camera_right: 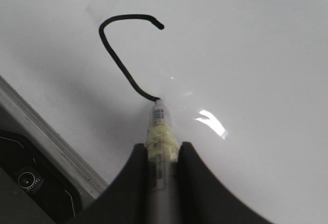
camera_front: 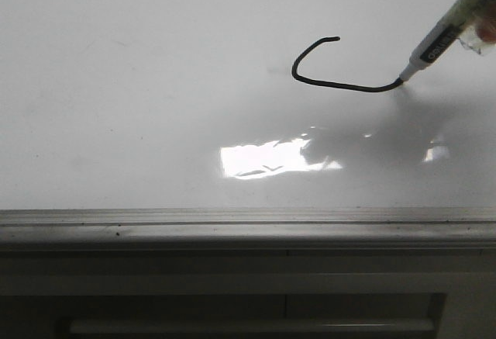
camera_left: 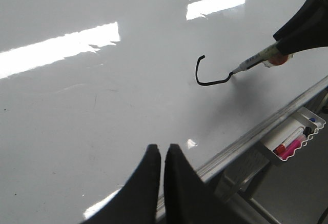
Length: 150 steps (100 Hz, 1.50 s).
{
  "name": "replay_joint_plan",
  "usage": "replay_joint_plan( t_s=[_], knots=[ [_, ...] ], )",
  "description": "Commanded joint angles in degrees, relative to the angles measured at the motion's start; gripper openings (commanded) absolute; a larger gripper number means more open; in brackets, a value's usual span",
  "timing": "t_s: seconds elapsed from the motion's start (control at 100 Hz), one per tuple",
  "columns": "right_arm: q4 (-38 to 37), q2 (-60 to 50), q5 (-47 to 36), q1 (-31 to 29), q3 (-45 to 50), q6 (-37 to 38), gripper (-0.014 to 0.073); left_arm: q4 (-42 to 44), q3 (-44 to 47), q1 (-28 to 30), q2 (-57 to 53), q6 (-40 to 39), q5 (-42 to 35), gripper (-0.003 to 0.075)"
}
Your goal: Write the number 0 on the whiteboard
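Observation:
The whiteboard (camera_front: 116, 83) is glossy white with a ridged grey metal edge. On it is a black marker stroke (camera_front: 310, 75), a hook shape open on its right side: the top, the left side and a flattish bottom of the number 0. My right gripper (camera_right: 163, 149) is shut on a white marker (camera_front: 438, 40) wrapped in tape, its tip touching the board at the stroke's right end. The stroke also shows in the left wrist view (camera_left: 202, 75) and the right wrist view (camera_right: 118, 49). My left gripper (camera_left: 163, 149) is shut and empty, over the board near its front edge.
The board's grey metal edge (camera_front: 248, 226) runs along the front. A tray (camera_left: 292, 142) with several markers hangs below the edge, to the right. Bright light patches (camera_front: 267, 157) reflect on the board.

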Motion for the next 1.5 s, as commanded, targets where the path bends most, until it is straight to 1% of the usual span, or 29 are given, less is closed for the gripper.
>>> replay_joint_plan(
  t_s=[0.0, 0.18, 0.44, 0.59, 0.78, 1.18, 1.49],
  knots=[
    [-8.5, 0.1, -1.7, -0.7, -0.7, 1.3, -0.0047, 0.1, -1.5, 0.1, 0.4, -0.4, -4.5, -0.0020],
    [-8.5, 0.8, -6.1, -0.7, -0.8, 2.8, -0.0047, 0.1, -1.5, 0.1, 0.4, -0.4, -4.5, -0.0020],
    [-8.3, 4.4, -6.3, -0.5, -4.0, 2.9, -0.0047, 0.1, -1.5, 0.1, 0.4, -0.4, -4.5, -0.0020],
    [-8.3, 6.1, -6.8, 1.1, -5.4, 2.9, -0.0047, 0.1, -1.5, 0.1, 0.4, -0.4, -4.5, -0.0020],
    [-8.3, 7.3, -7.7, 2.9, -5.4, 3.0, -0.0047, 0.1, -1.5, 0.1, 0.4, -0.4, -4.5, -0.0020],
    [-8.3, 8.2, -10.2, 3.0, -5.4, 3.8, -0.0047, -0.7, -1.5, 0.1, 0.4, -0.4, -4.5, -0.0020],
    [-10.2, 8.2, -12.5, 3.0, -5.4, 3.8, -0.0047, -0.9, -1.5, 0.1, 0.4, -0.4, -4.5, -0.0020]
  ],
)
